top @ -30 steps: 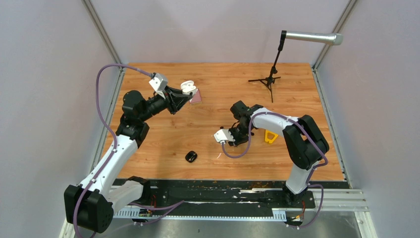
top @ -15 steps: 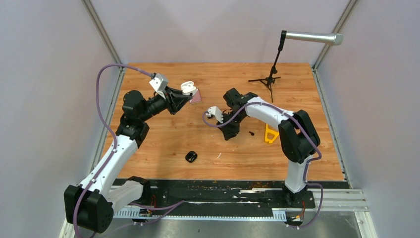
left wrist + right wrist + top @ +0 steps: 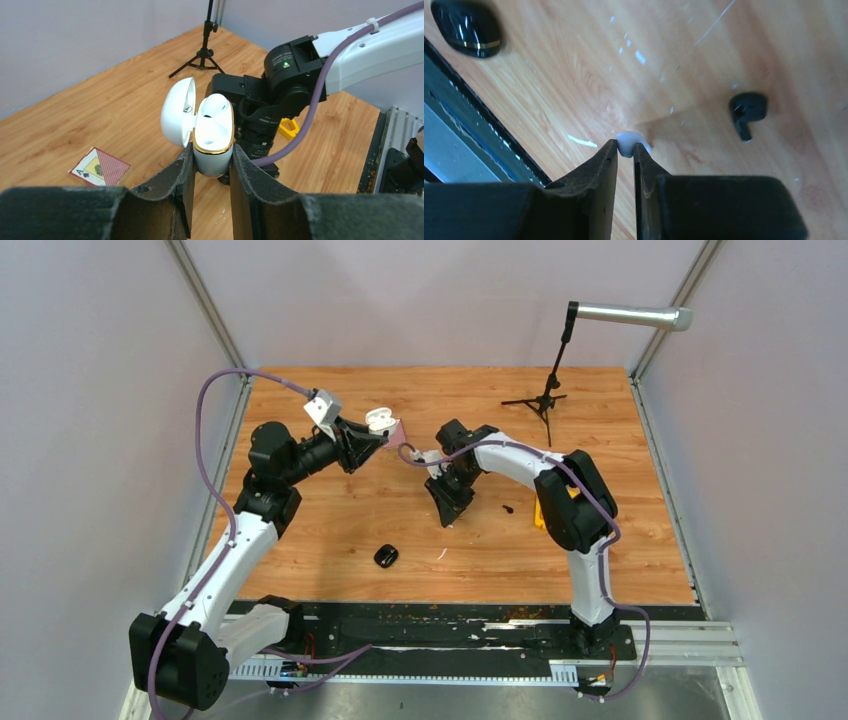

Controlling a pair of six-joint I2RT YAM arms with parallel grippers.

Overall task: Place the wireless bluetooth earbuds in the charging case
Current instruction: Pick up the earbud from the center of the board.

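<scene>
white earbud [image 3: 628, 141] in rt gripper [image 3: 625, 147]; arm [image 3: 520, 456] aloft

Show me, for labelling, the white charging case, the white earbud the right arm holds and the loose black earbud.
white charging case [image 3: 214, 132]: left wrist view, front of its body.
white earbud [image 3: 628, 142]: right wrist view, the rounded end that shows.
black earbud [image 3: 748, 107]: right wrist view, its head.

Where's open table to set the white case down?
Free: near-right table in front of the yellow piece; far strip between the white case and the tripod. Crowded: centre, around the right gripper with its white earbud, black earbud, playing card, black case.
</scene>
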